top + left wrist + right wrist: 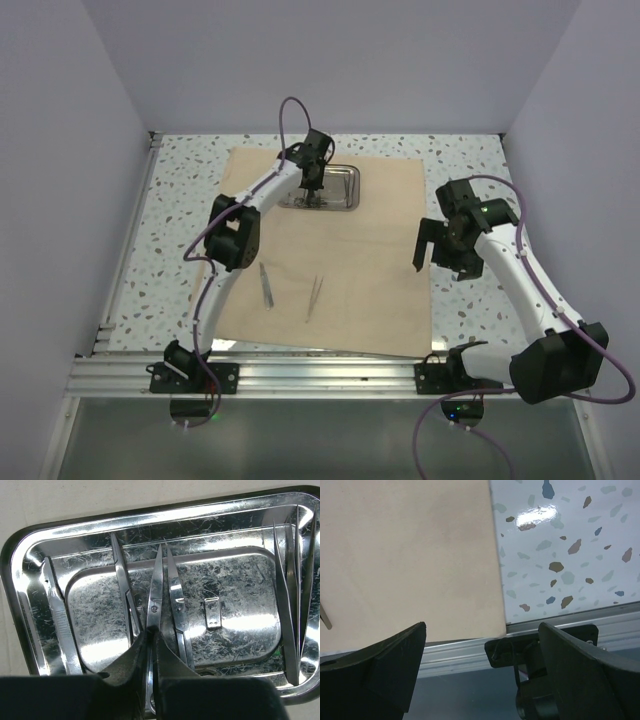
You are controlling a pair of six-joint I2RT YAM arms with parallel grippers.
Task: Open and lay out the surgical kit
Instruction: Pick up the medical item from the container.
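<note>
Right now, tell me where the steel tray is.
In the top view, the steel tray sits on the cloth, midway along its far edge, under the left gripper, which is shut on the scissors inside it.

- Handle end of scissors was hidden behind left gripper
- Steel tray right rim ran out of frame
- From above, tray contents were too small to tell
- Thin instrument was clipped by right wrist view's edge

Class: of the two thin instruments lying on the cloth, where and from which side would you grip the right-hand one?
Likely best: take the right-hand instrument at mid-length, from straight above, pinching across its narrow width. It lies flat on the cloth, long and slim, apart from the other instrument.
</note>
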